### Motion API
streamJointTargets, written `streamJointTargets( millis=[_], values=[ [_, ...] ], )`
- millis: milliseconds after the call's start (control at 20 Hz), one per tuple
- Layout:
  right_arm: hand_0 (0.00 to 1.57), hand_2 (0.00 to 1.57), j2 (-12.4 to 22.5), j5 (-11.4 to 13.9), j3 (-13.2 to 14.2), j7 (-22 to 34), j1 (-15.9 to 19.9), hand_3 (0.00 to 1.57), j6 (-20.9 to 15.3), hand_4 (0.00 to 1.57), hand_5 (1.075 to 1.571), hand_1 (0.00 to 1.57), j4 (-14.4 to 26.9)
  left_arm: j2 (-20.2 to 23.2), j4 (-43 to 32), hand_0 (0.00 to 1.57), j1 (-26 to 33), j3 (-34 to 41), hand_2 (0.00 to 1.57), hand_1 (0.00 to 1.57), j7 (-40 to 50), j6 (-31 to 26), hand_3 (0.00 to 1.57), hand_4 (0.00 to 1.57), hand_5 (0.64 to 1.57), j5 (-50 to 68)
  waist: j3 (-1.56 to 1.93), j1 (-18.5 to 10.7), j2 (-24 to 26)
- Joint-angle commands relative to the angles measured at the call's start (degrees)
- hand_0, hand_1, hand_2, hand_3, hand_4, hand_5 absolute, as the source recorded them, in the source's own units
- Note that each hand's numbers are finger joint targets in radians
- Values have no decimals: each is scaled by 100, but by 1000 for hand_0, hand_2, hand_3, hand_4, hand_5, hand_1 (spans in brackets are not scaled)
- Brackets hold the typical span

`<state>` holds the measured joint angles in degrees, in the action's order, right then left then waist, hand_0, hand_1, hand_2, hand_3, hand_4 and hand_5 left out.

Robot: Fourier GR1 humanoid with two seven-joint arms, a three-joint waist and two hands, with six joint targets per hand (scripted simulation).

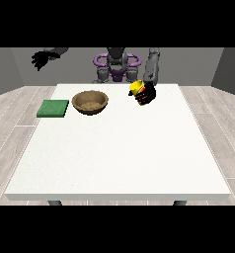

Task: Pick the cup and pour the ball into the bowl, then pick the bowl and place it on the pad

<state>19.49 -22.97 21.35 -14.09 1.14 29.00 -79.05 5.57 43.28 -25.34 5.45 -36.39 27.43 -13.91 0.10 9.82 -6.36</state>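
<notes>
The yellow cup (136, 88) sits in the curled fingers of the hand at the view's right (145, 94), at the table's (119, 158) far side and well to the right of the bowl (90, 102); the ball is not visible. Judging from this, the pick is done, while the pour and moving the bowl onto the green pad (53, 108) at the table's left edge remain. The other hand (40, 60) hangs raised beyond the far left corner, fingers unclear, and bare table lies between cup and bowl.
</notes>
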Motion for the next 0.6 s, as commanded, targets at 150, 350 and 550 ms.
streamJointTargets(
  millis=[150, 350, 550],
  values=[
    [0, 0, 327, -39, -72, 945, 443, 0, -293, 544, 1570, 0, 102, 276, -347, 1334, -784, -951, 1571, 1334, 1809, 939, 1571, 1217, 1555, -1656, 1, -54, 734],
    [0, 0, 287, -35, -23, 869, 651, 0, -373, 596, 1567, 0, 322, 863, -885, 1269, -1183, -1637, 1571, 1269, 2606, 1328, 1544, 1171, 1564, -3081, 28, -73, 665],
    [0, 0, 290, 84, 40, 962, 526, 0, -493, 639, 1565, 0, 791, 677, -1252, 1169, -1622, -2278, 1571, 1169, 3985, 1101, 1354, 1060, 1569, -4184, 21, -361, 1206]
  ],
)
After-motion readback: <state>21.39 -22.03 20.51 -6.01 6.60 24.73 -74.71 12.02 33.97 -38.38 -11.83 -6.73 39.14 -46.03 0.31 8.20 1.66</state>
